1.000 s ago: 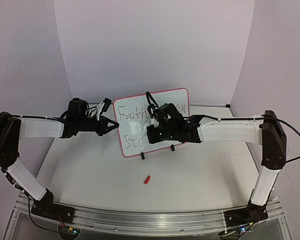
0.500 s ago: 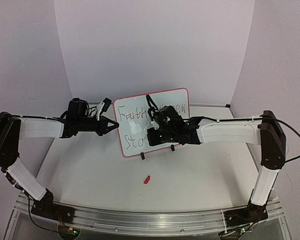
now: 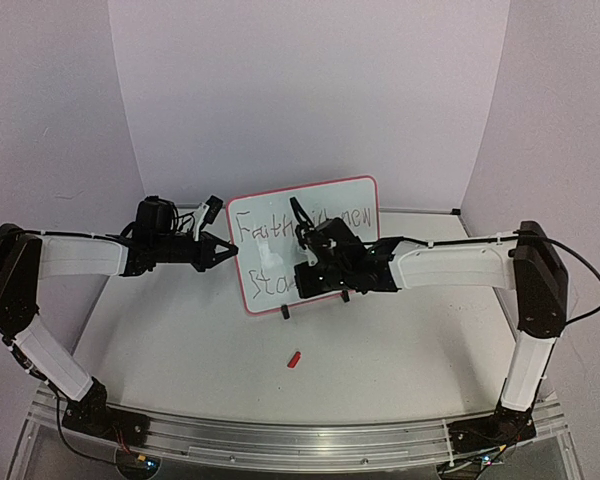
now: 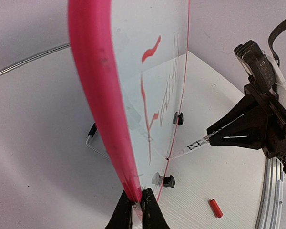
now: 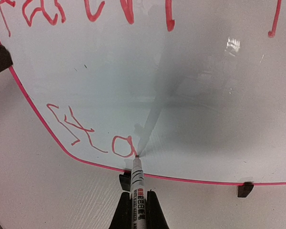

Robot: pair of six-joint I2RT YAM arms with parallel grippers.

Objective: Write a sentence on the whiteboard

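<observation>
The whiteboard (image 3: 265, 262) stands upright on its black feet at mid-table. My left gripper (image 3: 230, 250) is shut on the board's pink left rim (image 4: 97, 95), its fingertips (image 4: 138, 198) pinching the edge. My right gripper (image 3: 310, 262) is shut on a white marker (image 5: 137, 179) whose tip touches the board low down, at the lower right end of a red "a". The sentence (image 3: 258, 228) shows as a top line in red, and below it a second line (image 5: 86, 131) that reads "Sta". The right arm hides the middle of the writing in the top view.
A small red marker cap (image 3: 294, 359) lies on the white table in front of the board, also in the left wrist view as the cap (image 4: 215, 208). Lilac walls close in behind and at both sides. A metal rail (image 3: 280, 445) runs along the near edge.
My right gripper has shifted slightly left and down along the board with the marker, uncovering more of the top line's last word. The left gripper and the board have not moved.
</observation>
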